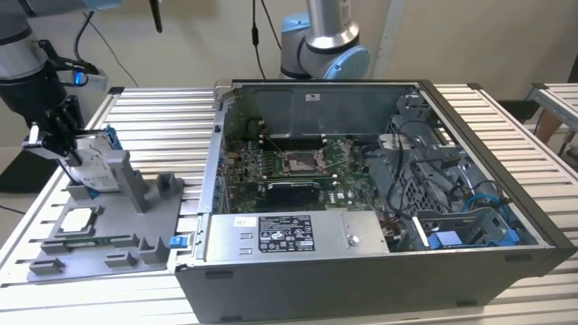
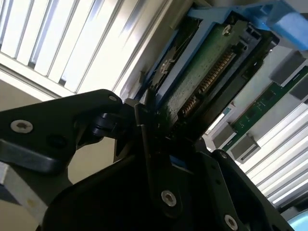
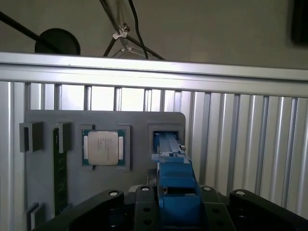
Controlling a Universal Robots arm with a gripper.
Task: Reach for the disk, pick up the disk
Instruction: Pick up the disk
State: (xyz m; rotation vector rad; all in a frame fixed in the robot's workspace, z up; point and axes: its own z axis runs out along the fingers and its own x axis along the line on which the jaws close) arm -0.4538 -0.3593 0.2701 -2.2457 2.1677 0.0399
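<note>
The disk (image 1: 93, 162), silver with a white label and a blue carrier frame, stands tilted on edge in a slot of the grey fixture plate (image 1: 108, 254) at the exterior view's left. My gripper (image 1: 61, 139) is at its upper end. In the first wrist view the blue carrier of the disk (image 3: 175, 190) sits tightly between the black fingers of my gripper (image 3: 175, 199), and its far end is still in the plate's slot. The second wrist view shows the disk's green circuit-board side (image 2: 207, 72) and blue frame running into the gripper (image 2: 156, 120).
A square silver chip (image 3: 103, 147) and a memory stick (image 3: 60, 168) lie in recesses of the fixture plate (image 3: 134, 125). An open computer case (image 1: 361, 291) lies to the exterior view's right of the plate. A second arm's base (image 1: 325, 40) stands behind the case.
</note>
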